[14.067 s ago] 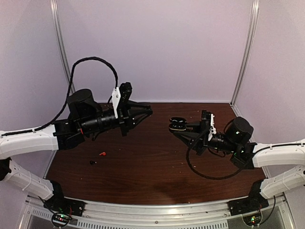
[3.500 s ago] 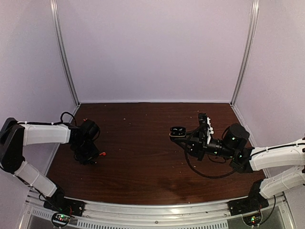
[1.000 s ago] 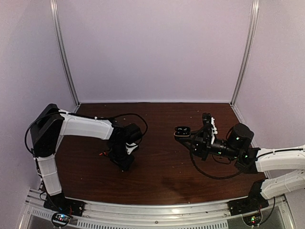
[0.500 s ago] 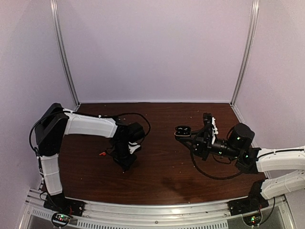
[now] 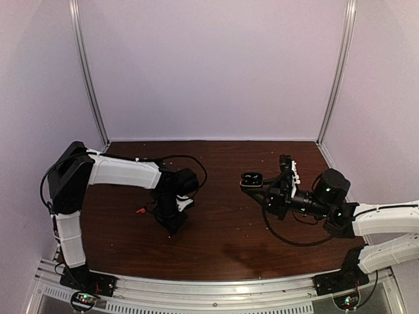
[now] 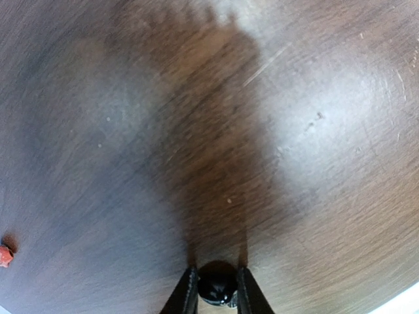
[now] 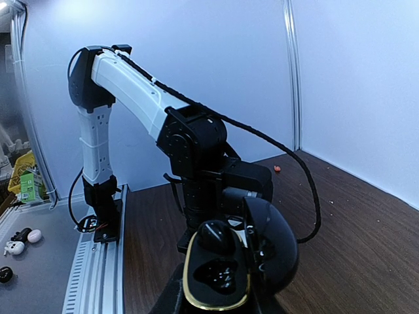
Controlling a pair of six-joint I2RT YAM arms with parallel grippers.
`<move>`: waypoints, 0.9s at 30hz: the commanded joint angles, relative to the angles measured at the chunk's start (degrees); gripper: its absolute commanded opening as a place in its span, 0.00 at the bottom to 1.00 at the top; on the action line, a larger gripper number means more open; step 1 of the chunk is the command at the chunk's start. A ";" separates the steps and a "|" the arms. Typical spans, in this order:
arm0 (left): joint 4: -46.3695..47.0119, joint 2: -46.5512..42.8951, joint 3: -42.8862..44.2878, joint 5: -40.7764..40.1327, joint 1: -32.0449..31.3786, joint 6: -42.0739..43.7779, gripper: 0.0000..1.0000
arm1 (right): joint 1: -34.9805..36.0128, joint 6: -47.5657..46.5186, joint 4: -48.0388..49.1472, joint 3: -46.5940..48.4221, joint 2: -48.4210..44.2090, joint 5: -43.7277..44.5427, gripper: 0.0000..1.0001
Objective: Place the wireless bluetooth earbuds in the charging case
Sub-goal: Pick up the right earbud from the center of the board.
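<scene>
I can count two robot arms, the left arm [image 5: 121, 173] and the right arm [image 5: 386, 219]. Each arm has one hand, so that makes two hands, the left hand [image 5: 173, 227] and the right hand [image 5: 256, 185]. There are two tiny earbuds, both of them black. There is one round case [image 7: 236, 265], and it has two dark hollows inside. There is just one brown counter [image 5: 222, 235].
</scene>
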 commanded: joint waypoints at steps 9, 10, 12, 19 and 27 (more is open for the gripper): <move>2.07 -1.03 -2.02 -2.62 -1.58 0.17 0.12 | -0.39 -0.53 0.61 0.75 -0.17 1.03 0.00; 3.13 -1.79 -2.39 -2.58 -1.55 -0.16 0.12 | -0.42 -0.45 0.61 0.69 -0.13 1.07 0.00; 5.68 -3.73 -3.20 -2.99 -1.55 -0.82 0.12 | -0.38 -0.11 0.94 0.41 0.03 1.40 0.00; 20.86 -12.77 -9.09 -4.55 -0.32 -4.34 0.15 | -0.37 1.62 7.09 -2.41 3.28 3.06 0.00; 36.73 -19.10 -18.93 -4.73 0.73 -6.99 0.18 | -0.37 2.80 29.39 -9.14 15.62 2.00 0.00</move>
